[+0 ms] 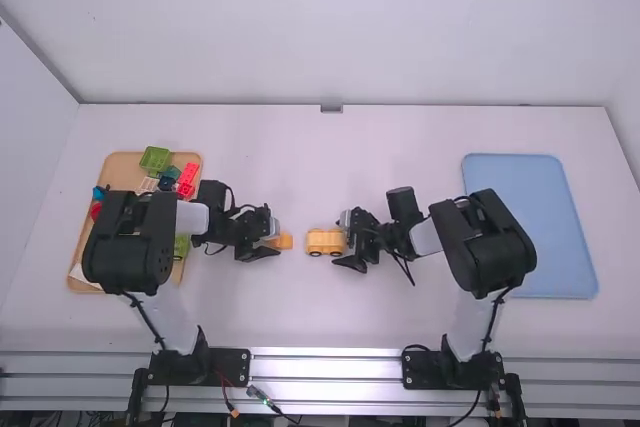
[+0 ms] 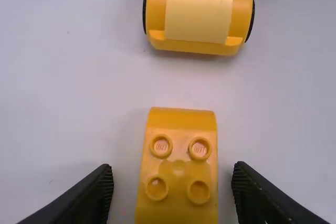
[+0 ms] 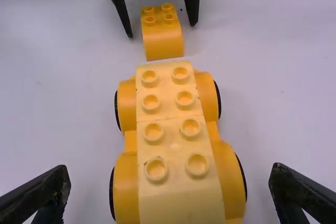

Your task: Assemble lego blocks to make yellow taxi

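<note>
- White table (image 1: 262, 319), pale walls behind; wood tray (image 1: 75, 257) at L end, blue tray (image 1: 530, 227) at R end.
- Wood tray holds loose blocks: green block (image 1: 155, 158) at its far side, red block (image 1: 187, 179) to R of that, blue block (image 1: 98, 193) near its L edge. L arm passes over tray, hiding part of contents.
- Taxi body (image 3: 170, 145) mid-table, upright on wheels, lengthwise L–R: yellow base w/ black tyres, 2 pale-yellow curved blocks on top, studs up, smooth curves at both ends.
- Yellow 2x2 curved block (image 2: 178, 169) on table just L of taxi body, apart from it, studs up, curved end facing body. Not attached.
- L gripper (image 1: 276, 237): jaws spread, one each side of yellow 2x2 curved block, gaps visible both sides; nothing gripped.
- R gripper (image 1: 341, 240): at R end of taxi body, jaws wide apart, one to far side, one to near side, neither touching it; grip empty.
</note>
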